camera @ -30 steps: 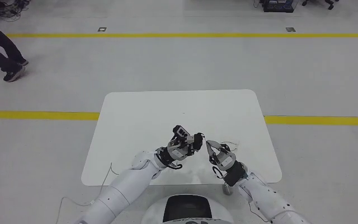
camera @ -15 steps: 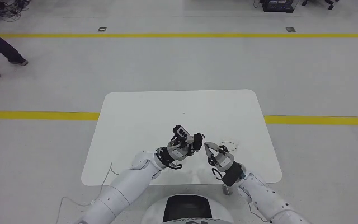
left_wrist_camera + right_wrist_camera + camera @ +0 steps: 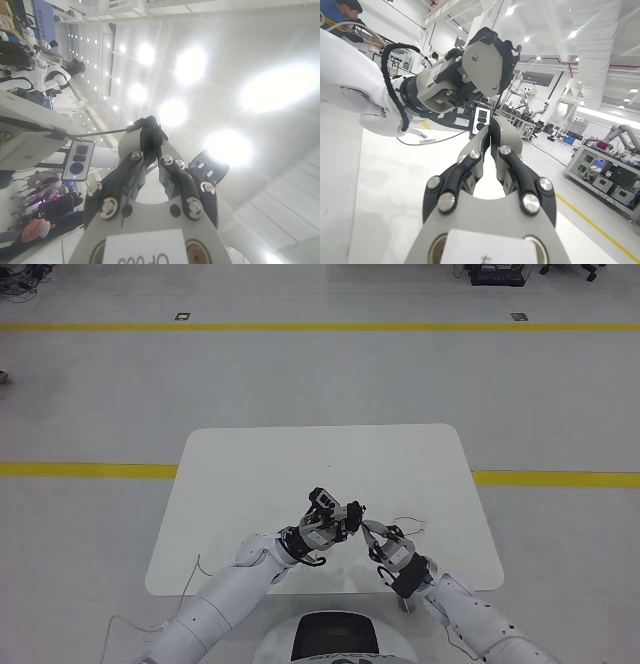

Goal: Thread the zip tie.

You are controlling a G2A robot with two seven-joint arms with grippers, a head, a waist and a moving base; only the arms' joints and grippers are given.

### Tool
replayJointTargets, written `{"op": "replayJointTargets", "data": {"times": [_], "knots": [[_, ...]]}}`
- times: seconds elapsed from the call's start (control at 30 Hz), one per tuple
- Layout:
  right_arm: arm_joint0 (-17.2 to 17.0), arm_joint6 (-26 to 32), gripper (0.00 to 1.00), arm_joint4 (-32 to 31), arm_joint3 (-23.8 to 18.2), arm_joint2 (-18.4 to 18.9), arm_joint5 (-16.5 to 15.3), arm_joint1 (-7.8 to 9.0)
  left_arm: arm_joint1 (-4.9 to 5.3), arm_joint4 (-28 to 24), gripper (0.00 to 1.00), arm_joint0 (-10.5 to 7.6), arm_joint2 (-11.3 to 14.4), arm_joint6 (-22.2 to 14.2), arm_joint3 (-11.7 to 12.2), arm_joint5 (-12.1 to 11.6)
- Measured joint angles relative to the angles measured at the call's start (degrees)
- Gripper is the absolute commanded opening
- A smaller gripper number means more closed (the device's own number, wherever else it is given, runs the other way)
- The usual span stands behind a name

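Both my left pincer (image 3: 150, 132) and right pincer (image 3: 490, 130) pinch the thin zip tie (image 3: 100, 133), up above the worktop (image 3: 300, 464). I think it is light, bendy and slippery; hold near the tip.

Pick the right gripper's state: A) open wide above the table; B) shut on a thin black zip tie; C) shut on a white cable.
B: the right gripper is pinched shut on the zip tie, a thin black strand running up to the left gripper.
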Motion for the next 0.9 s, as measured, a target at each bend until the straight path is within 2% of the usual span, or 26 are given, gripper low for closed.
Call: {"op": "replayJointTargets", "data": {"times": [0.9], "knots": [[2.63, 0.83, 0.00, 0.00, 0.59, -5.02, 2.24, 1.81, 0.00, 0.00, 0.00, 0.00, 0.00, 0.00, 0.00, 0.00]]}}
